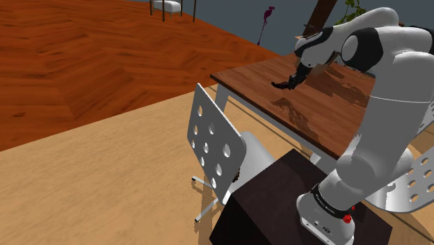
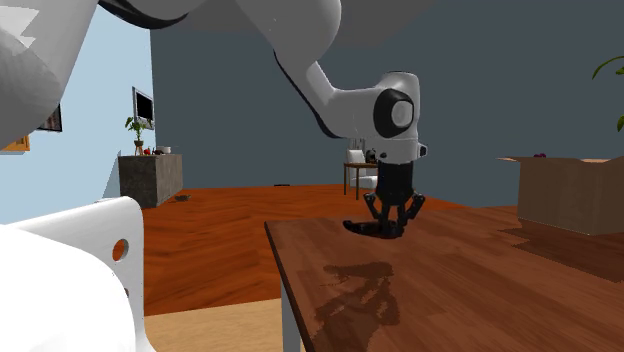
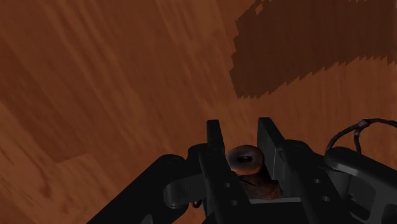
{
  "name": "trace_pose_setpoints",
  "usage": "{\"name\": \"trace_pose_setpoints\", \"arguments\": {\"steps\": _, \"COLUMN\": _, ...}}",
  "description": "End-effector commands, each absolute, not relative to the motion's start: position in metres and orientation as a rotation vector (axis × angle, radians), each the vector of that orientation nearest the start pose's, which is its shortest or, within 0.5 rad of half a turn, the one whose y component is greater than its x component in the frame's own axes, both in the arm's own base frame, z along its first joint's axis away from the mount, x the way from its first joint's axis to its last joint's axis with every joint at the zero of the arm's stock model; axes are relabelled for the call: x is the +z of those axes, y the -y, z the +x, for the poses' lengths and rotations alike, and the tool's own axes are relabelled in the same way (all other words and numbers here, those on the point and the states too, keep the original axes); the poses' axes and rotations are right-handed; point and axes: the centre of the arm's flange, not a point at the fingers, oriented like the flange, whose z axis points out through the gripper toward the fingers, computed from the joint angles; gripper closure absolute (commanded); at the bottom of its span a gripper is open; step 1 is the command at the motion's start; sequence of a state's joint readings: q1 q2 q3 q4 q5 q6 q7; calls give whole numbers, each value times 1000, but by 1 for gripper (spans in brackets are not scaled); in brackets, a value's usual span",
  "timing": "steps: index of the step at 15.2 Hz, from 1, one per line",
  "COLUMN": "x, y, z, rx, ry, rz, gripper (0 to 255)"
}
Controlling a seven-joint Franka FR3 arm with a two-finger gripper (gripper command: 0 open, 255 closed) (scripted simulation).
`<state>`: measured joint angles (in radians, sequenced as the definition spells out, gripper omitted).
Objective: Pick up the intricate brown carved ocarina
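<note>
Tool (image 3: 243, 137) is clamped on the brown ocarina (image 3: 246, 159), gripped between its fingers with one end poking out sideways, apparently hanging just above the wooden surface (image 3: 127, 76).

Above table (image 2: 450, 290), ocarina (image 3: 246, 159) in hand (image 3: 243, 135).

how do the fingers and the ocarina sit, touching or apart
Touching. The wrist view shows the brown ocarina clasped between the two black fingers, each pressed against its side, no gap.

Small dark-brown rounded ocarina (image 3: 246, 159), clasped between the pincer's (image 3: 243, 130) two fingers
</note>
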<state>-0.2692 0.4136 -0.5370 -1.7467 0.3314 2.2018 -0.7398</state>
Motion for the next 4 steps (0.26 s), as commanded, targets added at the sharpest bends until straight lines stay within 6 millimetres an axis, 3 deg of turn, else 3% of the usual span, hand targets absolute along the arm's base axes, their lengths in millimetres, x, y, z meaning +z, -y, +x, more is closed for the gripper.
{"name": "trace_pose_setpoints", "arguments": {"steps": 1, "x": 385, "y": 444, "z": 489, "rx": -205, "ry": -316, "rz": -3144, "gripper": 255}}
{"name": "trace_pose_setpoints", "arguments": {"steps": 4, "x": 391, "y": 444, "z": 489, "rx": -205, "ry": -316, "rz": -3144, "gripper": 255}}
